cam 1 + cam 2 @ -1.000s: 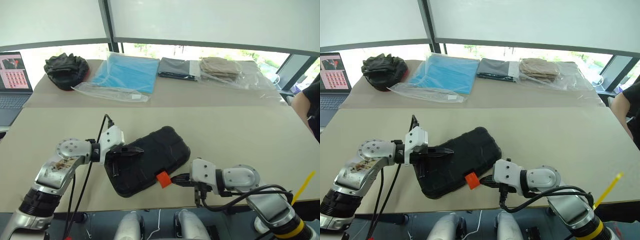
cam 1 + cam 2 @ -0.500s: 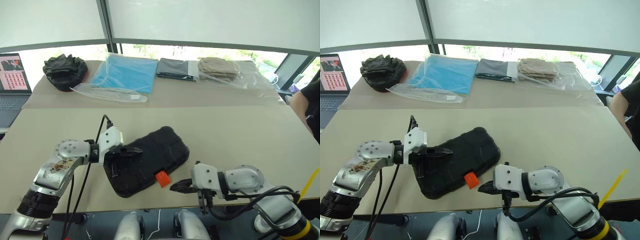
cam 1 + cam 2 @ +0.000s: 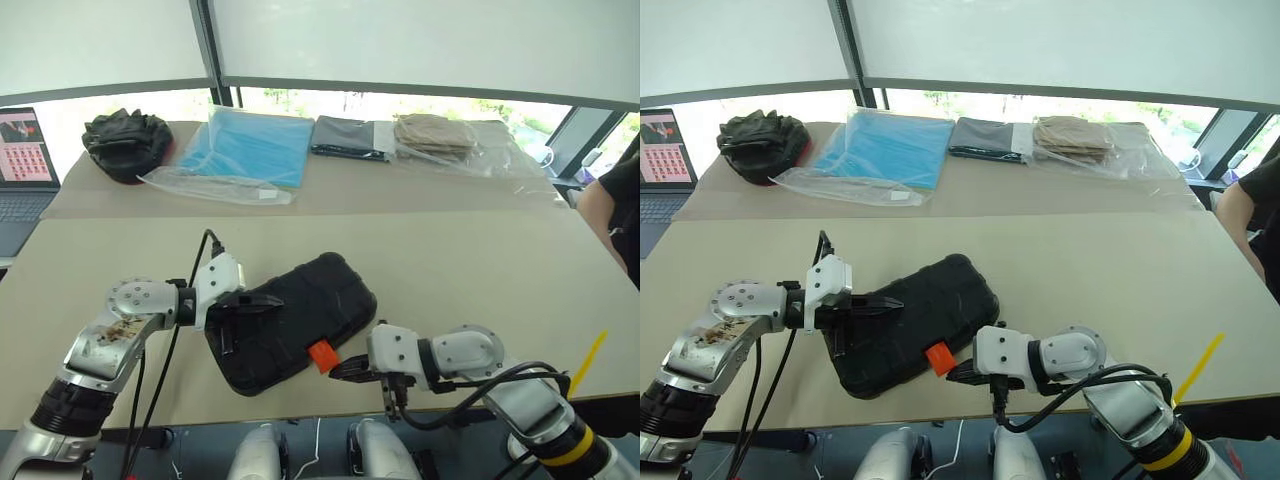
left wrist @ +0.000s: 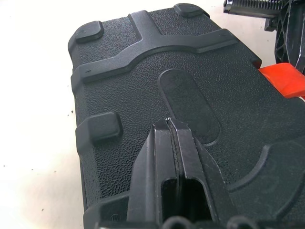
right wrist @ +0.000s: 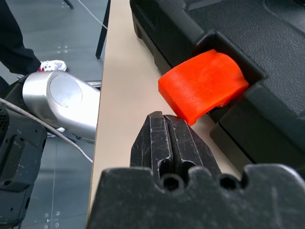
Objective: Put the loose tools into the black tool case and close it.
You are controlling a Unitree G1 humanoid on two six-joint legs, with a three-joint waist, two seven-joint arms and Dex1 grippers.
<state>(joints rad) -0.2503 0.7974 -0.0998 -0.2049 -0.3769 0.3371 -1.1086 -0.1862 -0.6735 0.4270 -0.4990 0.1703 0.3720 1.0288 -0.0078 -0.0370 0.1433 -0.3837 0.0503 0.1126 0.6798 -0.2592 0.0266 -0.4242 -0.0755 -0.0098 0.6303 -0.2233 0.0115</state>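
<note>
At lower centre of the frame, we pin the lid of the black tool case (image 3: 295,320) with our closed, empty left gripper (image 3: 268,300) while our right gripper (image 3: 338,369), also pressed shut, noses at its orange latch (image 3: 322,355), seemingly to snap it home.

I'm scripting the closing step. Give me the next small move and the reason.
Probably nudge the right gripper, jaws shut, forward to press the orange latch flat. It juts out unlatched from the closed black tool case, while the left gripper rests on the lid.
</note>
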